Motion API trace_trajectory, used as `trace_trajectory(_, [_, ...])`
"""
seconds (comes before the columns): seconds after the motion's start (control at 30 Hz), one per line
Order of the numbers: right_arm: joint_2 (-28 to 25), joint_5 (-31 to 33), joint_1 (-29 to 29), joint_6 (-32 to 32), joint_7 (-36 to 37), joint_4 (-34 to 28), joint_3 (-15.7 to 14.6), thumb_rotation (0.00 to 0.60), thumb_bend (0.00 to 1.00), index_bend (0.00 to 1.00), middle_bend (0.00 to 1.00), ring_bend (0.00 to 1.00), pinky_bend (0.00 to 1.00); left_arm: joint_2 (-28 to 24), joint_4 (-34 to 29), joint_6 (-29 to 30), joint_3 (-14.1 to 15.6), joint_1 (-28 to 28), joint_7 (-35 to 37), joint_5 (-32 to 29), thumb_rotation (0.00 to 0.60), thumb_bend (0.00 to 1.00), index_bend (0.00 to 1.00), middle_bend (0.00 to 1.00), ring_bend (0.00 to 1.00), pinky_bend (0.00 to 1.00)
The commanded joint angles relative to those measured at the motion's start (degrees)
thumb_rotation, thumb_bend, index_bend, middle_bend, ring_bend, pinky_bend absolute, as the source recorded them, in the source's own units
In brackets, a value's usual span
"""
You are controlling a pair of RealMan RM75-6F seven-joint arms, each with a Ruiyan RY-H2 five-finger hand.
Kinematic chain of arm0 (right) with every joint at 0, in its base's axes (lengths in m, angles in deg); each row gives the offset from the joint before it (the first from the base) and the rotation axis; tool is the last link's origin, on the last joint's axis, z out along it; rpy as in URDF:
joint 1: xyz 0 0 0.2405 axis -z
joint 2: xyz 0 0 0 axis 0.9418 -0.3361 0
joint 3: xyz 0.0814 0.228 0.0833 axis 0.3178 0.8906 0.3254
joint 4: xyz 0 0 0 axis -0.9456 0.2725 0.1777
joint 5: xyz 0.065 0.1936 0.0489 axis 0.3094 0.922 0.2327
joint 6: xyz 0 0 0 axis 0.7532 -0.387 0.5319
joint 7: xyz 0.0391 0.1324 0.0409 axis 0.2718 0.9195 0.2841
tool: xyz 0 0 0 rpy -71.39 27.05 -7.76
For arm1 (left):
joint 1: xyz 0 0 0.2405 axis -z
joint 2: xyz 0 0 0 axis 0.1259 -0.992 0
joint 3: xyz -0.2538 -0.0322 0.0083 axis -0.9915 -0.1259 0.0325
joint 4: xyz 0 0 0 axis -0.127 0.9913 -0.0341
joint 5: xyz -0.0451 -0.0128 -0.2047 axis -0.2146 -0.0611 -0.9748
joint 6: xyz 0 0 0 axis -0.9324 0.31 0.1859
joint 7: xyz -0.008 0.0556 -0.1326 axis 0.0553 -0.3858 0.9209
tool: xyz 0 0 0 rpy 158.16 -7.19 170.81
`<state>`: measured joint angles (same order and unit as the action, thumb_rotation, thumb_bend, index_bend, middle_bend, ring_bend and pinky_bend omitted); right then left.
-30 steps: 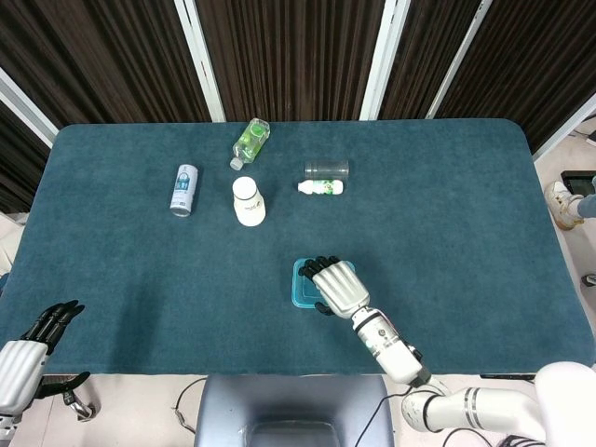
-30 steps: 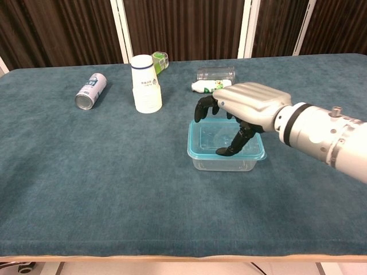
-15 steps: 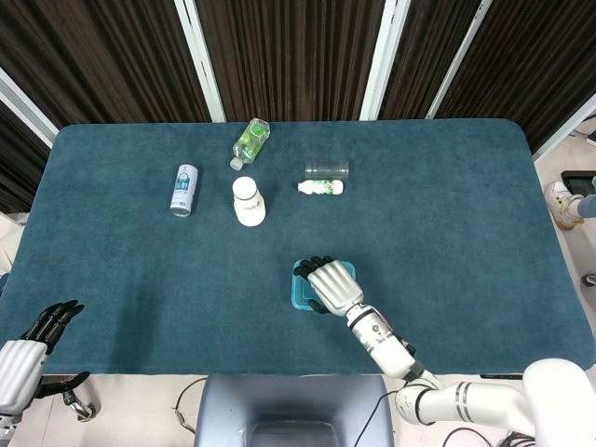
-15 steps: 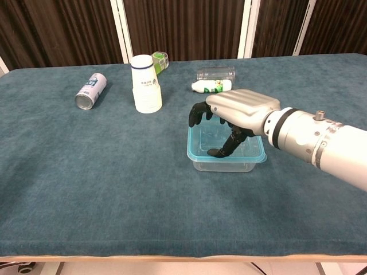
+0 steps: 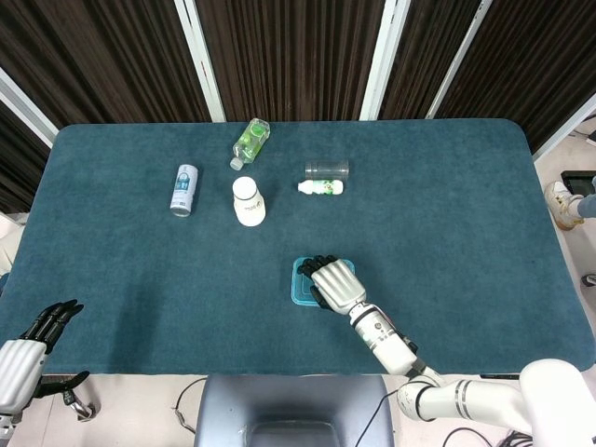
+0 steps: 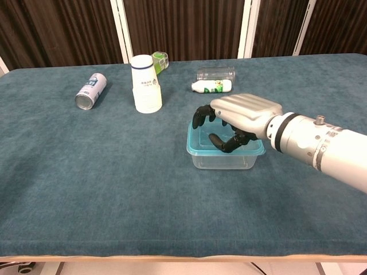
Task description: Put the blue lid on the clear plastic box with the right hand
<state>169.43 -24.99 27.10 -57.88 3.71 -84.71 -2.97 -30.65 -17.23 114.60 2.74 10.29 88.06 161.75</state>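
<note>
The clear plastic box (image 6: 221, 161) stands on the teal table near the front middle, with the blue lid (image 6: 196, 147) lying flat on its rim. My right hand (image 6: 245, 113) lies palm down on top of it. Its fingers (image 6: 202, 117) curl over the lid's far left edge and the thumb rests on the lid's top. From above, the right hand (image 5: 335, 283) covers most of the lid (image 5: 300, 281), leaving only the left strip showing. My left hand (image 5: 39, 337) hangs off the table's front left corner with fingers apart, holding nothing.
At the back stand a white paper cup stack (image 6: 145, 83), a lying can (image 6: 90, 90), a green bottle (image 6: 160, 59), a clear tumbler on its side (image 6: 216, 74) and a small white bottle (image 6: 212, 86). The table's front edge (image 6: 172, 258) is close.
The right hand has sunk lower onto the lid and its fingers have curled in. The lid now sits level on the box. The left hand has not moved.
</note>
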Motion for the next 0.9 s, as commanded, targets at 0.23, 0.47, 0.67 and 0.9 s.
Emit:
trace_trajectory(0.23, [-0.2, -0.7, 0.2, 0.7, 2.1, 0.6, -0.3, 0.6, 0.37, 0.41, 0.38, 0.28, 0.44, 0.0, 0.0, 0.1, 0.0, 0.0, 0.0, 0.0, 0.6, 0.46, 0.13, 0.09, 0.09, 0.41])
trace_trajectory(0.47, [-0.4, -0.8, 0.4, 1.9, 4.5, 0.9, -0.7, 0.6, 0.37, 0.41, 0.38, 0.28, 0.44, 0.0, 0.0, 0.0, 0.0, 0.0, 0.1, 0.0, 0.6, 0.46, 0.13, 0.09, 0.09, 0.41])
trace_trajectory(0.67, [-0.6, -1.3, 0.5, 2.9, 6.4, 1.4, -1.0, 0.6, 0.37, 0.41, 0.38, 0.28, 0.44, 0.0, 0.0, 0.1, 0.0, 0.0, 0.1, -0.1, 0.6, 0.46, 0.13, 0.09, 0.09, 0.41])
trace_trajectory(0.9, [-0.8, -1.7, 0.5, 3.5, 7.5, 1.7, -1.4, 0.6, 0.37, 0.41, 0.38, 0.28, 0.43, -0.1, -0.1, 0.0, 0.0, 0.0, 0.1, -0.1, 0.6, 0.46, 0.13, 0.09, 0.09, 0.41])
